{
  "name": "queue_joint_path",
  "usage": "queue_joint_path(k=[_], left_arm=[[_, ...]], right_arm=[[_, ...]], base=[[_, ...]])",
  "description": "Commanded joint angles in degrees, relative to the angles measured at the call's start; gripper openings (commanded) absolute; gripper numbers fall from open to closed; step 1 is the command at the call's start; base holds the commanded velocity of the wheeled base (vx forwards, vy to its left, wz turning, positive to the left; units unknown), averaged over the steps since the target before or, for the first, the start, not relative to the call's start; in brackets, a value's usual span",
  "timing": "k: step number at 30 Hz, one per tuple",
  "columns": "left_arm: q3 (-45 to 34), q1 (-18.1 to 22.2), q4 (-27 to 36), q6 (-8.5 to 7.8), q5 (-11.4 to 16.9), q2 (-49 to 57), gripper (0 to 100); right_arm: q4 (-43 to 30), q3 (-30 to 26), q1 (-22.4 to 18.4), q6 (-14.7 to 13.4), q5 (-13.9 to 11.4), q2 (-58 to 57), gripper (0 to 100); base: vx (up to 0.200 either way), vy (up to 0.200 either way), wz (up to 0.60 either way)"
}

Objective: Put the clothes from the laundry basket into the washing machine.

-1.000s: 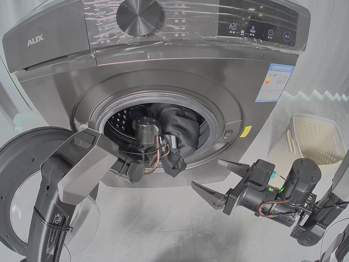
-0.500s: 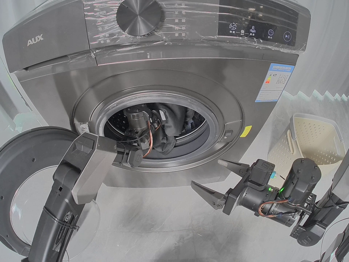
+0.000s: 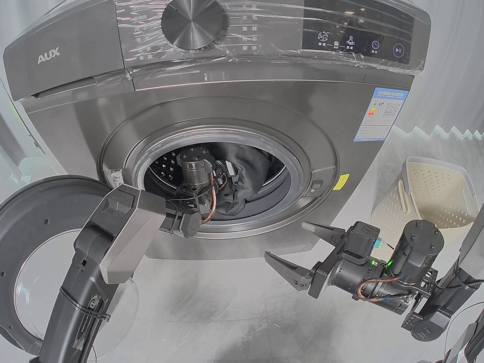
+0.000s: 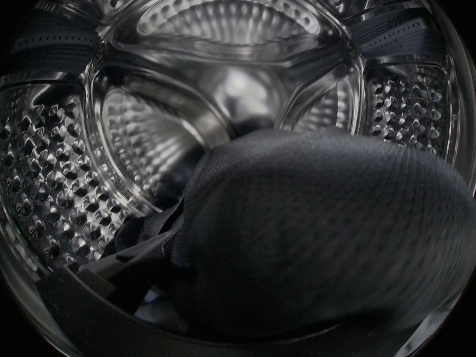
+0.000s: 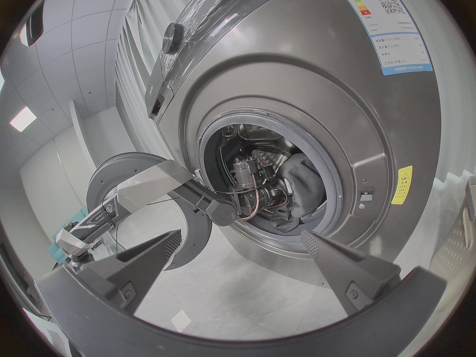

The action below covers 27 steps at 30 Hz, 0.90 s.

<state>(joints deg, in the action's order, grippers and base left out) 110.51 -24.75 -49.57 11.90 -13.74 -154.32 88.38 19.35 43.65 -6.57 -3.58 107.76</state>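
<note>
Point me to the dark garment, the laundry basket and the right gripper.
dark garment (image 3: pixel 250 171), head view, fold inside the drum opening.
laundry basket (image 3: pixel 439 187), head view, perforated inner wall.
right gripper (image 3: pixel 284 239), head view, midway between its fingertips.

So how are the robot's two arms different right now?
The left arm is in the washing machine, against the dark clothes; the right arm is outside, above the floor beside the basket. The left arm has clothes at its tip; the right gripper is empty, fingers open. Both carry a coppery cable.
</note>
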Motion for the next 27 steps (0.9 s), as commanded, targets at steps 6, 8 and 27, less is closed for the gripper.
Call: queue_joint_path(k=[6, 8, 27], left_arm=[[-24.4, -2.4, 6.9, -0.74, 6.4, 17.7, 100], [-26.7, -2.5, 9.0, -1.61, 6.9, 19.4, 100], [-43.1, -2.6, 12.2, -5.92, 10.5, 27.5, 100]], right_arm=[[0.0, 0.1, 0.0, 0.1, 0.0, 0.0, 100], [0.0, 0.2, 0.1, 0.1, 0.0, 0.0, 100], [0.0, 0.3, 0.1, 0.1, 0.1, 0.0, 100]], base=[[0.0, 0.0, 0.0], [0.0, 0.0, 0.0], [0.0, 0.0, 0.0]])
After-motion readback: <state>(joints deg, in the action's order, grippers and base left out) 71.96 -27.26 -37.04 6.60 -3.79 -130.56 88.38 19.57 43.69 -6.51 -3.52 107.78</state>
